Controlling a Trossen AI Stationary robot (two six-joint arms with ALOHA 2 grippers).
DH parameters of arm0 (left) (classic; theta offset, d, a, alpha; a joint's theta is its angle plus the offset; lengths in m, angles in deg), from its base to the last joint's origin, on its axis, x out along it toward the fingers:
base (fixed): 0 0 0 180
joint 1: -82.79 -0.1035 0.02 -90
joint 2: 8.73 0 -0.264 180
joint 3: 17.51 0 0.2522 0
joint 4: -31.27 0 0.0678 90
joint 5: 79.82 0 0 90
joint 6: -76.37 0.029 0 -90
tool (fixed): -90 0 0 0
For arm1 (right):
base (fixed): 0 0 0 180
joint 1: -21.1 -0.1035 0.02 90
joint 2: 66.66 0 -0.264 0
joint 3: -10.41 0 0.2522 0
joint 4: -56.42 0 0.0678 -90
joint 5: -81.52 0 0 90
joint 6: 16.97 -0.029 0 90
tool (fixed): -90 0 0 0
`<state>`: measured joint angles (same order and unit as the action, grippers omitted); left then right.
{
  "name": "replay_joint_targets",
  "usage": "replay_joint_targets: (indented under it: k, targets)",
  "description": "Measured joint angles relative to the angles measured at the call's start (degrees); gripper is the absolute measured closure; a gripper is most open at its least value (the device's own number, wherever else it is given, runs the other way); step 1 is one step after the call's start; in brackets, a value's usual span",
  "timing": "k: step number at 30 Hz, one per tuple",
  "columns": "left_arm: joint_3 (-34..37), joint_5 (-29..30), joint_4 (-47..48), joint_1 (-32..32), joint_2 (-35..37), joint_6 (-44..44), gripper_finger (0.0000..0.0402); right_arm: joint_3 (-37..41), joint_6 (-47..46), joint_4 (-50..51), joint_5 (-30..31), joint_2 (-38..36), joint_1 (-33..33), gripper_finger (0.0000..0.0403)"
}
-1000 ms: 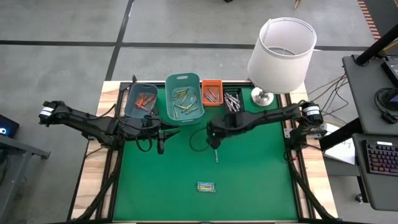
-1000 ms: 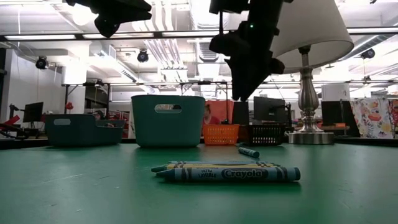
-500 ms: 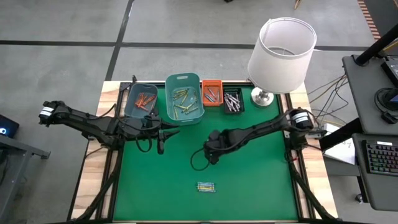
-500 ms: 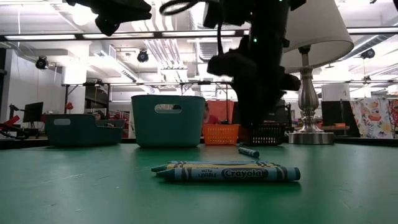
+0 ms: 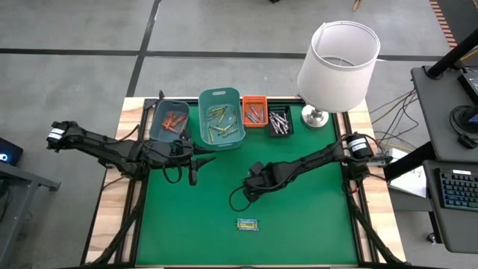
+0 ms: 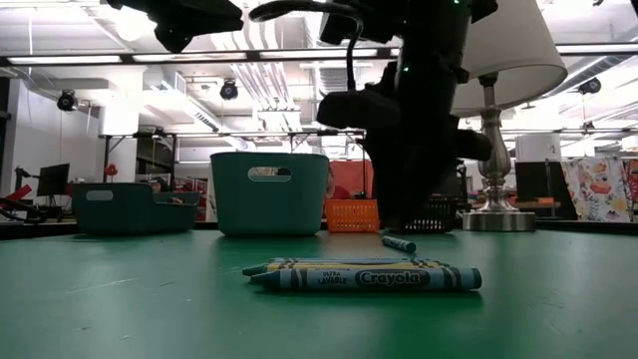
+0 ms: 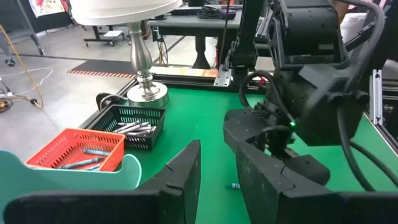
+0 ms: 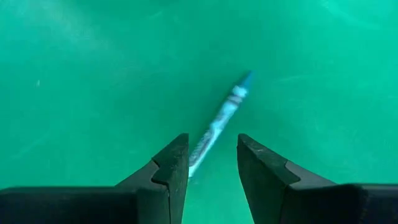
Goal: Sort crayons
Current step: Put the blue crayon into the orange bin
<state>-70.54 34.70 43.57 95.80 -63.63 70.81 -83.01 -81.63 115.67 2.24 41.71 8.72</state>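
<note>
Right end effector [image 8: 212,163] spread, low over lone blue crayon [image 8: 219,124] mid table [image 5: 299,217]. Crayon lies angled btwn fingers; off-centre closing may roll it away. Left end effector [image 7: 214,171] slightly open, waits nr bins.

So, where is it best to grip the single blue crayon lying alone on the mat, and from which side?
Grip the blue crayon across its paper-wrapped middle, from straight above. It lies flat and thin on the green mat, so only its long sides are free. The right pincer hangs open over it, one finger on each side.
</note>
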Motion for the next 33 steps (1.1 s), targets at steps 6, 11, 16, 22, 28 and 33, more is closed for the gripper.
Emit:
replay_joint_targets:
  k: [6, 11, 16, 22, 28, 33]
  targets:
    - [0.0, 0.0, 0.0, 0.0, 0.0, 0.4, 0.0318, 0.0, -0.4, -1.2, -0.5, 3.8, -0.1, 0.0278]
    - [0.0, 0.0, -0.1, 0.0, 0.0, 0.3, 0.0318, -1.0, 0.8, -1.3, -0.4, 6.2, -0.3, 0.0281]
    - [0.0, 0.0, -0.1, 0.0, -0.1, 0.1, 0.0318, -0.9, 1.6, -1.5, -0.5, 6.5, -0.4, 0.0307]
    - [0.0, 0.0, -0.1, 0.0, -0.2, 0.0, 0.0318, -0.8, 6.2, -1.7, -0.7, 5.3, -0.4, 0.0381]
    - [0.0, 0.0, -0.1, 0.0, -0.2, 0.3, 0.0318, -0.2, 15.7, -0.8, -0.5, 1.3, -0.4, 0.0390]
    - [1.2, -3.1, -2.9, 0.0, -0.2, 2.1, 0.0318, 1.5, 25.4, -5.7, 1.6, -4.6, -0.5, 0.0391]
